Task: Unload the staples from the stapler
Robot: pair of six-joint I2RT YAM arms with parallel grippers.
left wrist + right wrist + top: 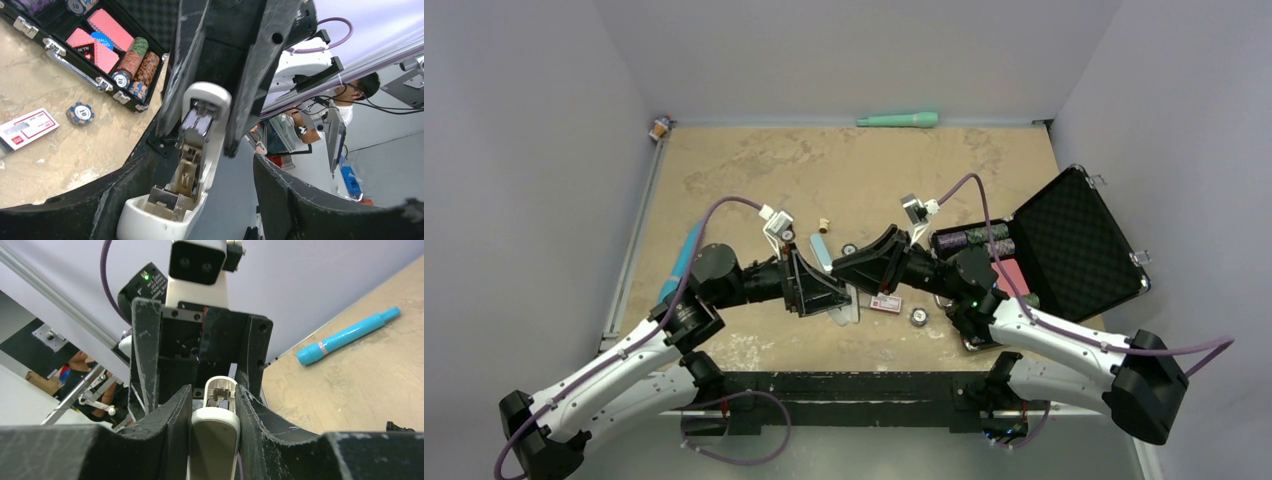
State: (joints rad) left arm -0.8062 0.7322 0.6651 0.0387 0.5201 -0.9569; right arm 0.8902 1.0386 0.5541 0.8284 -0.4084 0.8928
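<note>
Looking at the top cam first: both arms meet mid-bench (754, 180), left fingers (809, 280) and right fingers (874, 260) nose to nose w/ the stapler (821, 250) between them. Its light blue bar pokes out on the far side, a white end on the near side. A small red/white label box (885, 303) and a lone poker chip (918, 316) sit just beside. Open black case (1074, 240) on the right, blue marker (686, 255) on the left, teal pen (898, 120) at the far edge.

Left wrist cam: stapler (197, 150) is hinged open, white bar w/ the metal track showing. Right fingers (182, 75) are clamped on its rounded far end from both sides. Left fingers (300, 200) are spread wider than the near end, gap on one side, so not squeezing it.

Right wrist cam: right fingers (167, 420) pressed tight on both sides of the white bar. Left fingers (145, 340) behind stand apart around its tip. The marker (347, 335) lies on the bench, well apart.
</note>
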